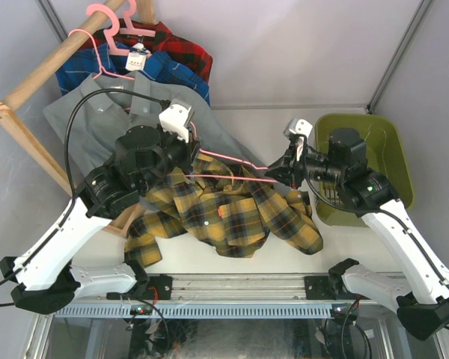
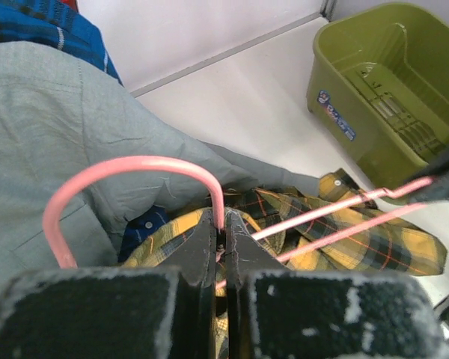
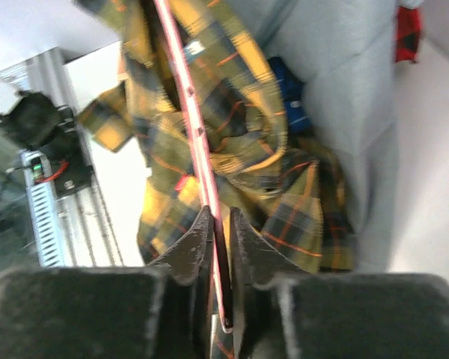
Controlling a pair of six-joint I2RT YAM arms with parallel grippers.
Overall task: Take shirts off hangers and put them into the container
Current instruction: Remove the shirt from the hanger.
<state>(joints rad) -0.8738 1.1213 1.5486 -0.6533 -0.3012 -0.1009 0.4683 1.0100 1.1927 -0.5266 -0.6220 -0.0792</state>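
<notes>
Left pincer [image 2: 223, 235] clamps the pink hanger [image 2: 138, 164] below its hook; right pincer [image 3: 219, 239] grips its far end, over the yellow-black plaid shirt [image 1: 232, 217] heaped on the worktop [image 1: 284, 129]

A: What surrounds the white table [image 1: 284, 123]?
B: Pale grey wall panels [image 1: 284, 52], joined by dark posts [image 1: 396, 56] at the far corners.
A: Any furniture?
B: A wooden rail [image 1: 49, 67] slants over the far-left corner. A slotted metal strip [image 1: 239, 308] lines the near edge. The light is even.

left end effector [image 2: 223, 228]: pinched tight | right end effector [image 3: 219, 224]: pinched narrow | arms: angled inward
</notes>
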